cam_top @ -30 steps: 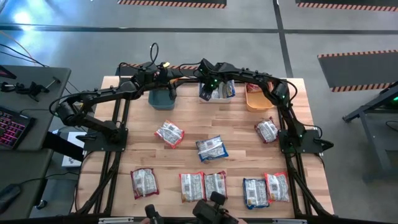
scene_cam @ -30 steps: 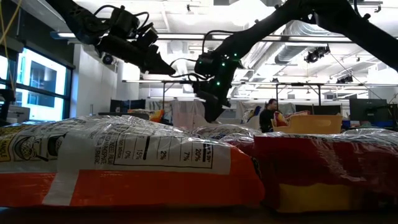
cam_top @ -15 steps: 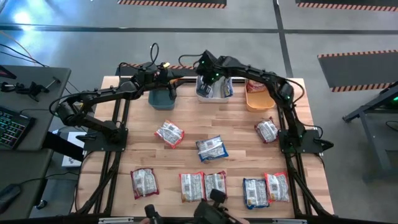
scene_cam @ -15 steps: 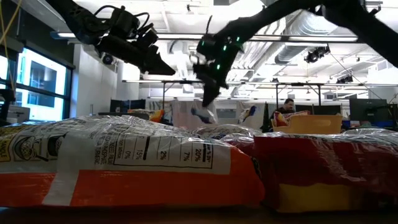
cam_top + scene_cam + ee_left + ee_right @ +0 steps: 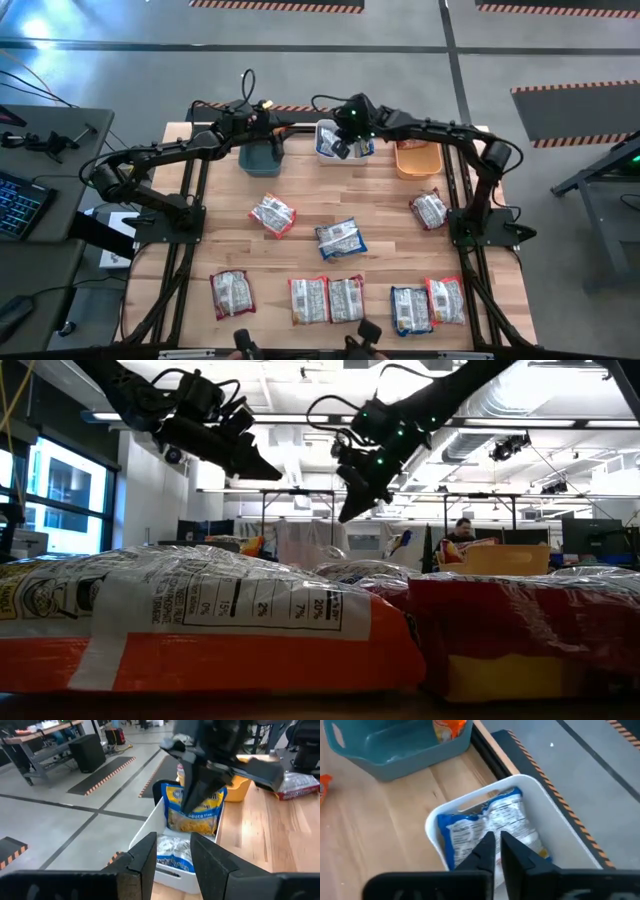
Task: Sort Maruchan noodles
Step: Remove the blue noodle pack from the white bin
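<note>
Maruchan noodles, flat plastic ramen packets, lie in four places relative to my right pincer [image 5: 342, 150]: a few blue-fronted ones [image 5: 490, 827] sit directly beneath it inside the white rectangular plastic bin [image 5: 325, 131], an orange one is in the teal bin, a red one is in the orange bin, and the rest are spread face-down, silvery-white backs up, well to the near side of it across the pale wooden table [image 5: 380, 215], among them one near the middle [image 5: 341, 239] and a row along the near edge [image 5: 327, 299]. Both my wrist views show how the packets in the white bin lie, one flat with its printed back up and a blue edge showing; my left wrist view alone shows a blue packet [image 5: 196, 810] standing on end in that bin, with my right pincer's dark fingers hanging in front of it. The overhead view gives the whole layout, with the teal plastic bin [image 5: 259, 156] to one side of the white bin and the orange plastic bin [image 5: 416, 158] to the other. My right pincer hovers above the white bin with its fingers pressed together, holding nothing. My left pincer [image 5: 275, 143] hangs over the teal bin, its fingers [image 5: 145, 857] a little apart and empty. The table-level view shows both pincers raised high, with an orange-fronted packet [image 5: 200, 625] filling the foreground.
</note>
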{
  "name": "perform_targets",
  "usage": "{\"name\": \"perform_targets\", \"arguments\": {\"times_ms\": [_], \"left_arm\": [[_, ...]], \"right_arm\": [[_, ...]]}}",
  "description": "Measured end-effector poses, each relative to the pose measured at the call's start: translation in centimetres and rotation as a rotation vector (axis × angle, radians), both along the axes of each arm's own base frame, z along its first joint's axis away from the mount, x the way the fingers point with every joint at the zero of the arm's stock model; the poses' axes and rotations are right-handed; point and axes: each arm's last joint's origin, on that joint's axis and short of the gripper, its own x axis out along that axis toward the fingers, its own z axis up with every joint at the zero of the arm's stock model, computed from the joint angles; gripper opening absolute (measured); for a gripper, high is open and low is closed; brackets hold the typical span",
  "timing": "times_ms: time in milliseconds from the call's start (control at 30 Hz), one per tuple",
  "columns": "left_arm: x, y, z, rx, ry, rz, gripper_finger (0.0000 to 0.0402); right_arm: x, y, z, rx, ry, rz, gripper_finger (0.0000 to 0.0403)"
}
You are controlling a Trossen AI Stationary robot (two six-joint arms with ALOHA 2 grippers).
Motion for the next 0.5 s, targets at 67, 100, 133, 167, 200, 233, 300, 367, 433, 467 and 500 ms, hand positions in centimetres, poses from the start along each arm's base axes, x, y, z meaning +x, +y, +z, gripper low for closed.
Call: {"name": "perform_targets", "arguments": {"times_ms": [67, 100, 133, 167, 200, 233, 300, 367, 433, 467, 500], "left_arm": [[0.1, 0.0, 0.2, 0.004, -0.024, 0.001, 0.0106], [0.1, 0.0, 0.3, 0.006, -0.034, 0.002, 0.0106], [0.1, 0.0, 0.4, 0.008, -0.04, 0.001, 0.0106], [0.2, 0.0, 0.4, 0.01, -0.043, 0.001, 0.0106], [0.2, 0.0, 0.4, 0.01, -0.043, 0.001, 0.0106], [0.2, 0.0, 0.4, 0.01, -0.043, 0.001, 0.0106], [0.1, 0.0, 0.4, 0.01, -0.043, 0.001, 0.0106], [0.1, 0.0, 0.4, 0.01, -0.043, 0.001, 0.0106], [0.1, 0.0, 0.4, 0.01, -0.042, 0.001, 0.0106], [0.1, 0.0, 0.4, 0.009, -0.041, 0.001, 0.0106], [0.1, 0.0, 0.4, 0.008, -0.039, 0.001, 0.0106]], "right_arm": [[0.2, 0.1, -0.2, 0.012, 0.014, -0.023, 0.0034], [0.4, 0.1, -0.4, 0.023, 0.022, -0.025, 0.0048], [0.6, 0.1, -0.7, 0.034, 0.031, -0.023, 0.0065], [0.8, 0.0, -0.8, 0.043, 0.034, -0.019, 0.0084], [0.9, -0.1, -0.8, 0.05, 0.031, -0.013, 0.0102], [1.2, -0.3, -0.6, 0.048, 0.018, -0.009, 0.0121], [1.5, -0.5, -0.5, 0.04, 0.018, -0.013, 0.0153], [1.8, -0.8, -0.9, 0.044, 0.04, -0.016, 0.0177], [2.2, -1.1, -1.5, 0.057, 0.054, -0.014, 0.0189], [2.5, -1.2, -1.7, 0.061, 0.054, -0.008, 0.0191], [2.8, -1.4, -1.7, 0.057, 0.054, -0.001, 0.0191]]}}
